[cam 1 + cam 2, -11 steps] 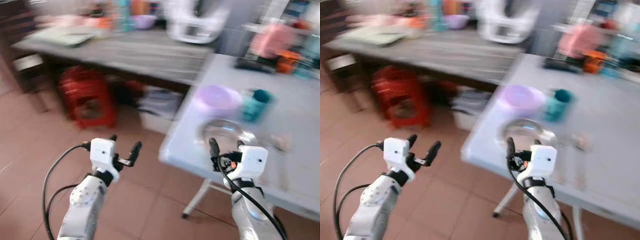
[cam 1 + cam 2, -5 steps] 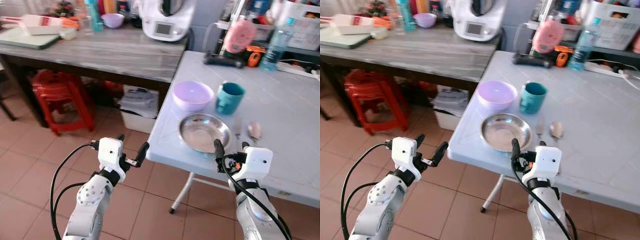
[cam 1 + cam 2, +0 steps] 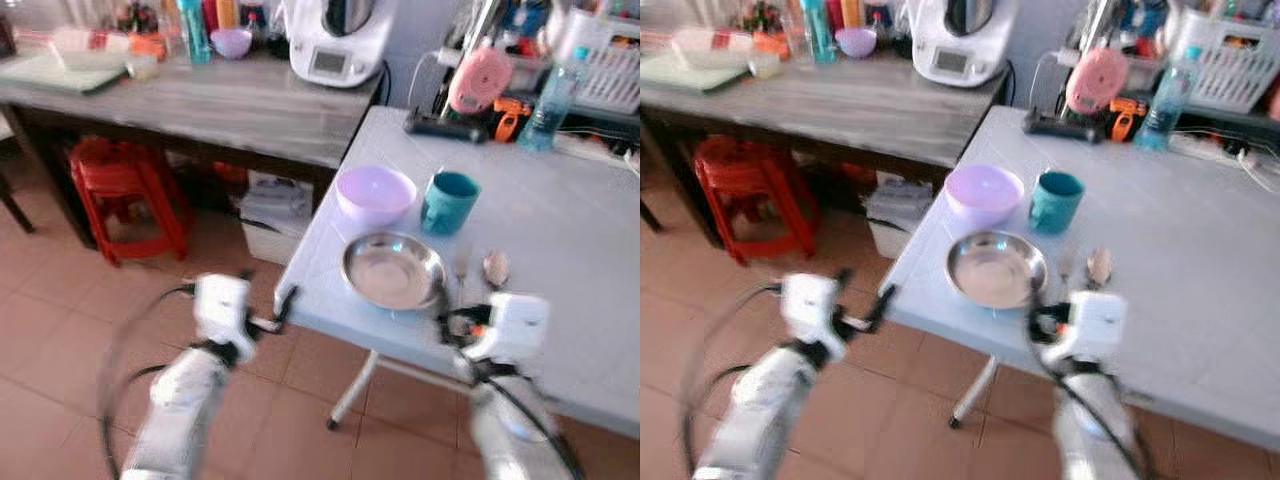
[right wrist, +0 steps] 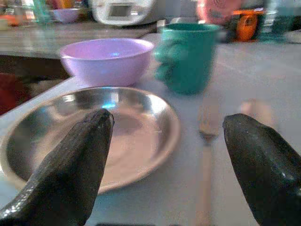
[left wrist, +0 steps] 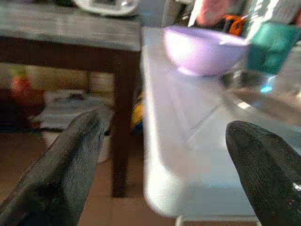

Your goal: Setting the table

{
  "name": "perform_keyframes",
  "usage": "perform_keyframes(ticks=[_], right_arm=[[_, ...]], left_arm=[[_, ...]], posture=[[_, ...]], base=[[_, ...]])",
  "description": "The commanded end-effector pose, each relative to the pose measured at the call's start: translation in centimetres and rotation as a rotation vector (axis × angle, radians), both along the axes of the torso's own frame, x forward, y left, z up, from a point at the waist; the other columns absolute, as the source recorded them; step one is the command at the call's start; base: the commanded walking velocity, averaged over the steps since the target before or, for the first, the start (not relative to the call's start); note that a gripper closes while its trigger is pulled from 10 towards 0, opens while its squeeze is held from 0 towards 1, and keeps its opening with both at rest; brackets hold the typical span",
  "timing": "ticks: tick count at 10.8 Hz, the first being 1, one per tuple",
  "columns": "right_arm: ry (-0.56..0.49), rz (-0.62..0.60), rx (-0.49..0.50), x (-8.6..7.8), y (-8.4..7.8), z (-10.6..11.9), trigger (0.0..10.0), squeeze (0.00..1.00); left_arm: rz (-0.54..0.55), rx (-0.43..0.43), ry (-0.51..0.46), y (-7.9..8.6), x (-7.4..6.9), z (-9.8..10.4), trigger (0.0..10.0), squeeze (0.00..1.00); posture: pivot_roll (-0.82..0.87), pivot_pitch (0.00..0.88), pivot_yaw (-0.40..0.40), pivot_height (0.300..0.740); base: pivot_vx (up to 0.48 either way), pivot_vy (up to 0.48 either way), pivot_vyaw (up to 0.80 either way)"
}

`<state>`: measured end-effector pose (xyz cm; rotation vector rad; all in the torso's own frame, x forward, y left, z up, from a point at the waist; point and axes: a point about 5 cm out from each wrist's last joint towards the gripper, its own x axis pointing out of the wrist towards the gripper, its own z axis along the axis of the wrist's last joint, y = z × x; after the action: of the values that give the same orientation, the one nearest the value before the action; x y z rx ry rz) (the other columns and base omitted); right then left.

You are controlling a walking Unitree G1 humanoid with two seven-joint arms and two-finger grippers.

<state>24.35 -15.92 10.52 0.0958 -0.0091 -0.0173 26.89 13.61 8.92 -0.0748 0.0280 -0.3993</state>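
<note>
On the white folding table point(image 3: 560, 250) stand a lilac bowl point(image 3: 375, 192) and a teal mug point(image 3: 449, 201). In front of them lie a steel plate point(image 3: 393, 271), a fork point(image 3: 462, 266) and a spoon point(image 3: 495, 268). My left gripper point(image 3: 265, 318) is open at the table's near left corner, over the floor. The left wrist view looks along the table edge point(image 5: 183, 155) toward the bowl point(image 5: 204, 49). My right gripper point(image 3: 455, 322) is open at the front edge, just short of the plate point(image 4: 94, 132), with the fork point(image 4: 207, 141) between its fingers' line of sight. Both arms are blurred.
A grey wooden counter point(image 3: 220, 100) with a white kitchen appliance point(image 3: 335, 40) runs along the left. A red stool point(image 3: 125, 190) and boxes point(image 3: 275, 215) sit under it. A water bottle point(image 3: 552, 95), a basket point(image 3: 610, 75) and pink and orange items crowd the table's far end.
The whole picture has shifted, so the camera has moved; the table now sits a little further left. Both arms are blurred with motion. The grippers stay open.
</note>
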Motion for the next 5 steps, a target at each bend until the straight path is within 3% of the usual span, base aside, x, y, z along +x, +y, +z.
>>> perform_keyframes(ticks=[1, 5], right_arm=[[0.006, -0.017, -0.015, -0.05, -0.68, -0.02, 10.0, 0.0], [0.01, -0.001, -0.017, 0.17, -0.56, -0.03, 10.0, 0.0]], left_arm=[[-0.01, -0.013, 0.003, -0.54, 0.05, 0.07, 10.0, 0.0], [0.029, -0.002, -0.004, -0.13, 0.27, 0.14, 10.0, 0.0]], posture=[[-0.03, 0.043, -0.018, 0.74], [-0.03, 0.046, -0.016, 0.74]], base=[[0.0, 0.0, 0.0], [0.0, 0.0, 0.0]])
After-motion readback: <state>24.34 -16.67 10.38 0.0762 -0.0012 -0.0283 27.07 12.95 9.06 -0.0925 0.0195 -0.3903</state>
